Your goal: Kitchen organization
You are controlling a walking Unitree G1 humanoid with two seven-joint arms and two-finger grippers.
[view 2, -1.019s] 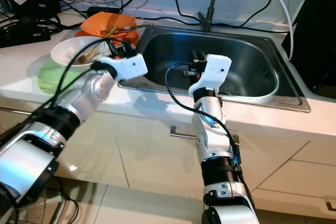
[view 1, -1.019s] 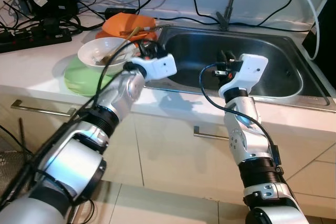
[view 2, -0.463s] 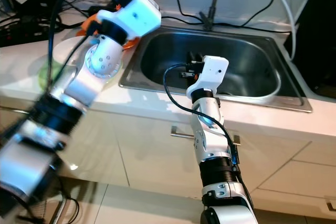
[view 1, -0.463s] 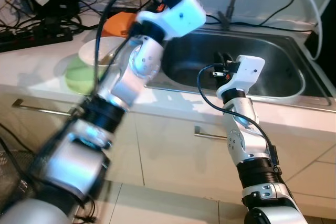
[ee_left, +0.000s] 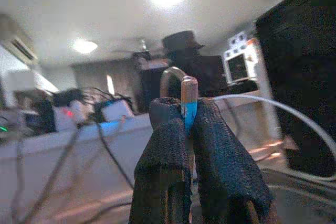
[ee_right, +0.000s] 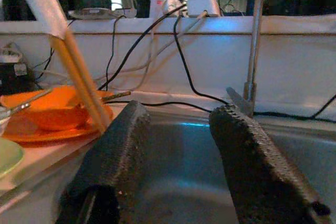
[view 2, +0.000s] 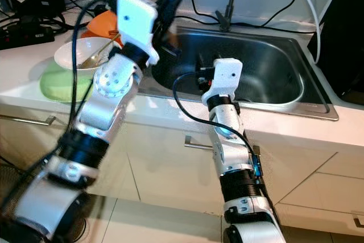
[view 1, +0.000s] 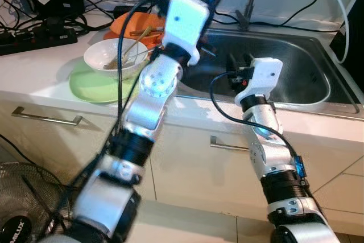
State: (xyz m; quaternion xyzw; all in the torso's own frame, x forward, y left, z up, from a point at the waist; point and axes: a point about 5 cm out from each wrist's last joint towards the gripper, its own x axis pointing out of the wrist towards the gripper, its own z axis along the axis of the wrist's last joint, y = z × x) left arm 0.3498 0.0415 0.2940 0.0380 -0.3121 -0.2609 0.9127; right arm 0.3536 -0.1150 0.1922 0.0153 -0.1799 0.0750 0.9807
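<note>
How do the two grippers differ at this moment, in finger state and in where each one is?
The left gripper has its fingers pressed together on a thin utensil; the right gripper has its fingers apart, with nothing between them. The left gripper is raised above the sink's left edge; the right gripper sits lower, over the basin. Both point toward the back wall.

A thin utensil, wooden with a blue band, was clamped between the left gripper [ee_left: 186, 124] jaws, raised above the sink's [view 1: 318, 103] left edge.
</note>
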